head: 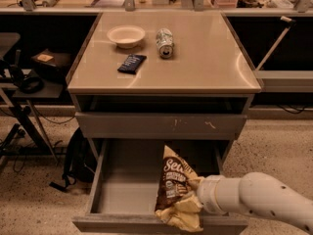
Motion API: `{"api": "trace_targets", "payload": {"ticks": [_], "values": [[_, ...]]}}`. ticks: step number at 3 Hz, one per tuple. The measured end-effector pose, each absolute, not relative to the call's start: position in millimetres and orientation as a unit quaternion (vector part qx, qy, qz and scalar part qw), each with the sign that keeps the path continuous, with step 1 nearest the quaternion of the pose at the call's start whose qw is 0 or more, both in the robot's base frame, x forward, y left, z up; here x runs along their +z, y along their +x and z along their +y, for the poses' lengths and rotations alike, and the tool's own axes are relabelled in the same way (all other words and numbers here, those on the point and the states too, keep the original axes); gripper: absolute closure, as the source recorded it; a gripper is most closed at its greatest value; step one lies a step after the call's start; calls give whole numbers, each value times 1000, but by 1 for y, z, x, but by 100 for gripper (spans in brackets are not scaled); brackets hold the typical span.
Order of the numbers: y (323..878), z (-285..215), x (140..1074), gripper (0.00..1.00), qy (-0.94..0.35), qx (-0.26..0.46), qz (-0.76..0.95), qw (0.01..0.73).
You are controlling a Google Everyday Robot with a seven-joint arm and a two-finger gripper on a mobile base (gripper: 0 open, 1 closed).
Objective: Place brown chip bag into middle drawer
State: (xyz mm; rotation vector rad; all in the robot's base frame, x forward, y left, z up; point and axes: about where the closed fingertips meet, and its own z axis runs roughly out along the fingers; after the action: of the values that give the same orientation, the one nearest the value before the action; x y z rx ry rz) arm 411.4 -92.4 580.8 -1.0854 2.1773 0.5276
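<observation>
The brown chip bag [174, 185] has a dark brown top with white lettering and a pale yellow bottom. It hangs upright over the front right part of the open middle drawer [122, 197], with its lower edge at the drawer's front wall. My gripper [194, 189] reaches in from the right on a white arm. It is shut on the bag's right side and plainly in view.
Above the open drawer is a shut grey drawer front with pale scratch marks [161, 125]. On the tan table top [210, 67] are a white bowl [126, 35], a can on its side [165, 42] and a small dark blue packet [132, 63]. A black backpack [78, 158] leans at the left.
</observation>
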Motion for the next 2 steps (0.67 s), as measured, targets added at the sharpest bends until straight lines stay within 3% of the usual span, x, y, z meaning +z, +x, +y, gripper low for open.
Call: {"api": "trace_targets", "payload": {"ticks": [1, 2], "values": [[428, -65, 581, 100, -424, 206, 821, 323], [432, -85, 567, 100, -402, 187, 837, 320]]}}
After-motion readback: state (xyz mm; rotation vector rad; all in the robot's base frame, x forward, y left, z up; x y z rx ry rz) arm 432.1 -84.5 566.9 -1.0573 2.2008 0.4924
